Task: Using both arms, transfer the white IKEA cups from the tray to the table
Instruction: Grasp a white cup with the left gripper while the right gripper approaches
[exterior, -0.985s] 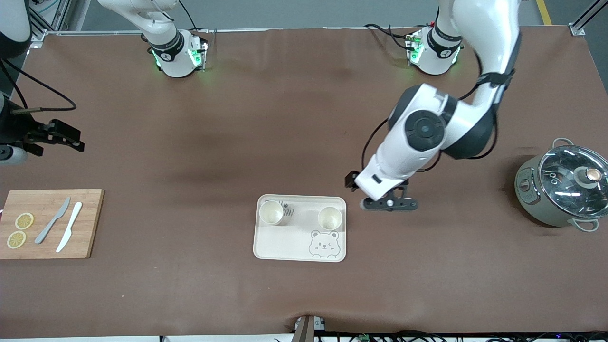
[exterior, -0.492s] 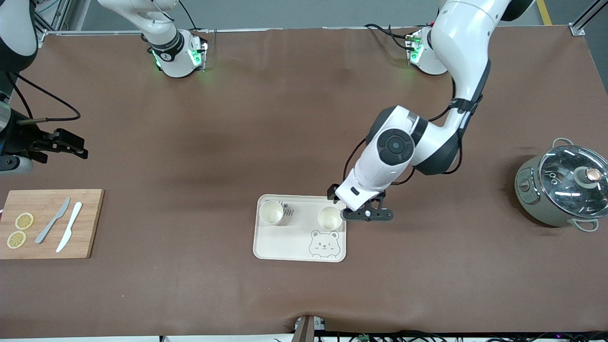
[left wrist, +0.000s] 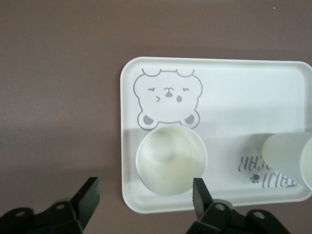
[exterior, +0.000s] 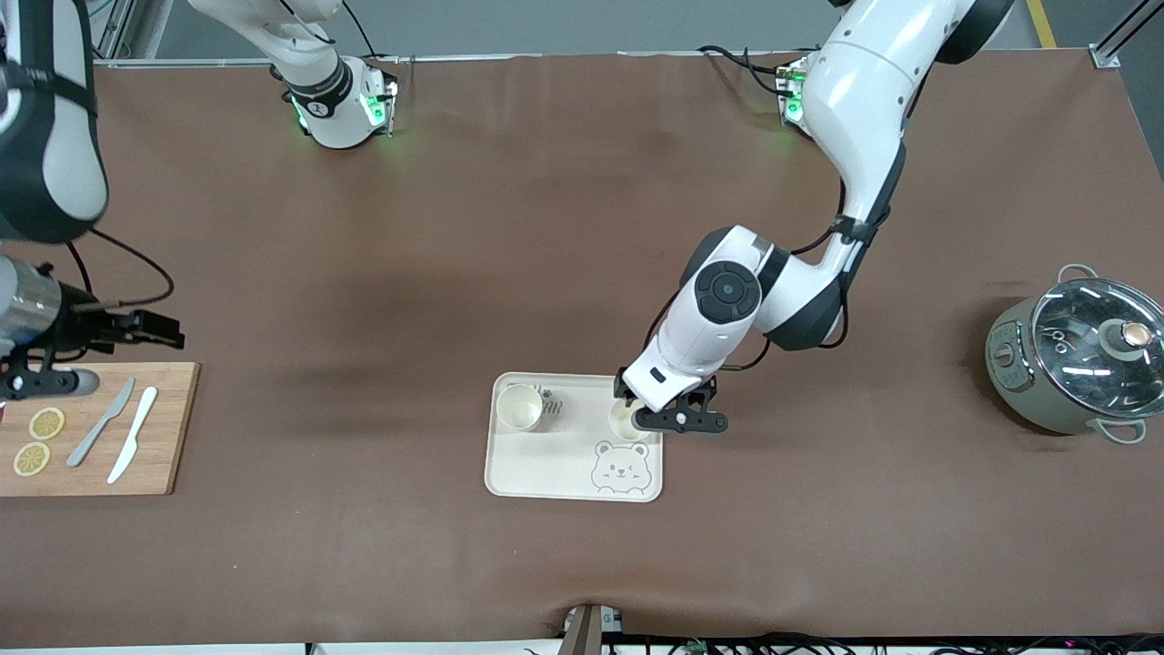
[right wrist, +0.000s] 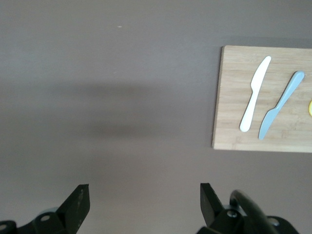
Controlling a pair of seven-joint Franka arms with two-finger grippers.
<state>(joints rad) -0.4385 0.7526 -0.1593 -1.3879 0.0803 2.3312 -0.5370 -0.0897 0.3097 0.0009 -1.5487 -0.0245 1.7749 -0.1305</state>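
Note:
Two white IKEA cups stand upright on a cream bear tray. One cup is at the tray's corner toward the right arm's end. The other cup is partly hidden under my left gripper. In the left wrist view the left gripper is open above this cup. One finger is over the cup's rim and the other finger is over the table outside the tray. My right gripper is open and empty over the table by the cutting board; the right wrist view shows it over bare table.
A wooden cutting board at the right arm's end holds a grey knife, a white knife and lemon slices. A grey-green pot with a glass lid stands at the left arm's end.
My left gripper has moved from beside the tray to over the cup by the bear drawing. My right arm has moved toward the cutting board. The cups have not moved.

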